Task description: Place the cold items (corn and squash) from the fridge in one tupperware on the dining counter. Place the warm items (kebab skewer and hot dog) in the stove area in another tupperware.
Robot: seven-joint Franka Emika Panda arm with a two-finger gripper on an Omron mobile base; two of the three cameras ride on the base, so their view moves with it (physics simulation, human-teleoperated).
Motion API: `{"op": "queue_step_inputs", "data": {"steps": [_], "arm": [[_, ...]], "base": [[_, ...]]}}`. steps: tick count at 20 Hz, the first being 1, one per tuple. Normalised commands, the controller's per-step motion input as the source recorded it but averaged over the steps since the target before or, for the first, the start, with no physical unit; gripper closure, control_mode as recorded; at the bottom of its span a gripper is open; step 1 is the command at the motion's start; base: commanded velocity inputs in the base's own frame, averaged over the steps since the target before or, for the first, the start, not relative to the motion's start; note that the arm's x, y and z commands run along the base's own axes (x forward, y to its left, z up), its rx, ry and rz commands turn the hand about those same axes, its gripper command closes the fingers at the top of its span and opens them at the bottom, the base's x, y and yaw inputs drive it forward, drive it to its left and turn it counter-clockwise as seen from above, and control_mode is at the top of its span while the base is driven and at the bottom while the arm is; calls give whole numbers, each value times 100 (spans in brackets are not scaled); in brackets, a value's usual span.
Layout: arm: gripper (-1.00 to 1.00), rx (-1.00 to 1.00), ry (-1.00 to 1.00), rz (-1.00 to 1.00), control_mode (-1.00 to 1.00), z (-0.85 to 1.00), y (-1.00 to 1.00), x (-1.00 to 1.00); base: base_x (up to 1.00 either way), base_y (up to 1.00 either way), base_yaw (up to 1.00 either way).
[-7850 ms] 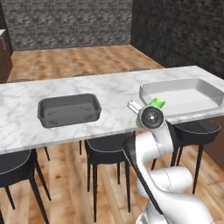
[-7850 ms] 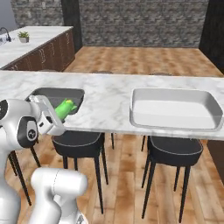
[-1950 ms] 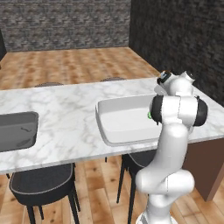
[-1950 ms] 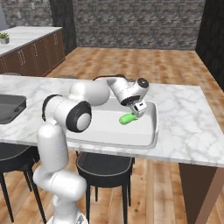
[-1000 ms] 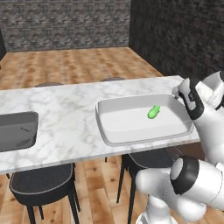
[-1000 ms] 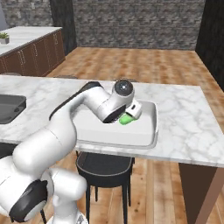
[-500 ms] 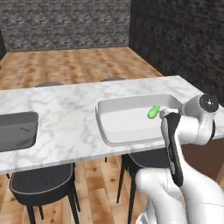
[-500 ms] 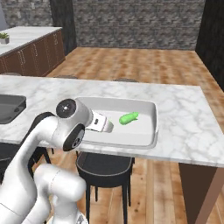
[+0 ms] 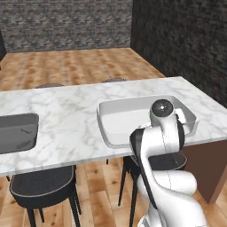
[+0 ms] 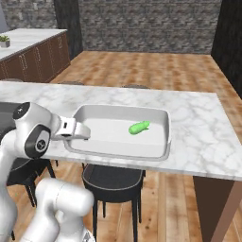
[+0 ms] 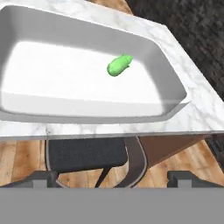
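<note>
A small green squash (image 10: 139, 127) lies loose inside the white tupperware (image 10: 118, 153) on the dining counter (image 10: 198, 127). From the hand view the squash (image 11: 119, 65) rests toward the far right of the tupperware (image 11: 168, 70), apart from its walls. My gripper (image 11: 113, 177) hangs low in front of the counter's near edge (image 11: 192, 120), open, its tips wide apart with nothing between them. In the right base view the gripper (image 10: 86, 133) sits at the tupperware's near left corner. In the left base view my arm covers part of the white tupperware (image 9: 104, 128).
A dark grey tupperware (image 9: 17, 133) stands further left on the dining counter (image 9: 66, 106). Black stools (image 9: 40, 186) (image 10: 113, 177) are tucked under the counter's near side, one (image 11: 87, 153) right below my hand. Brick walls lie beyond the wooden floor.
My hand has drawn back from over the white tupperware to the counter's near edge and dropped lower. The squash stays lying where it was.
</note>
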Motion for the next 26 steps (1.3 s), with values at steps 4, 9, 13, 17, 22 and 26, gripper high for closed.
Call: {"op": "queue_step_inputs", "data": {"steps": [4, 9, 13, 17, 22, 26], "arm": [[-100, -14, 25, 13, -100, -51, 0, 11], [-100, -8, 35, 21, -100, -69, 0, 41], [-100, 0, 17, 28, -100, -33, -8, 22], [-100, 4, 0, 35, -100, -14, -13, 0], [-100, 3, 0, 40, -100, -13, -7, 0], [-100, 0, 0, 11, 100, -4, -1, 0]], "base": [[0, 0, 0], [0, 0, 0], [0, 0, 0], [0, 0, 0], [0, 0, 0], [-8, 0, 29]]}}
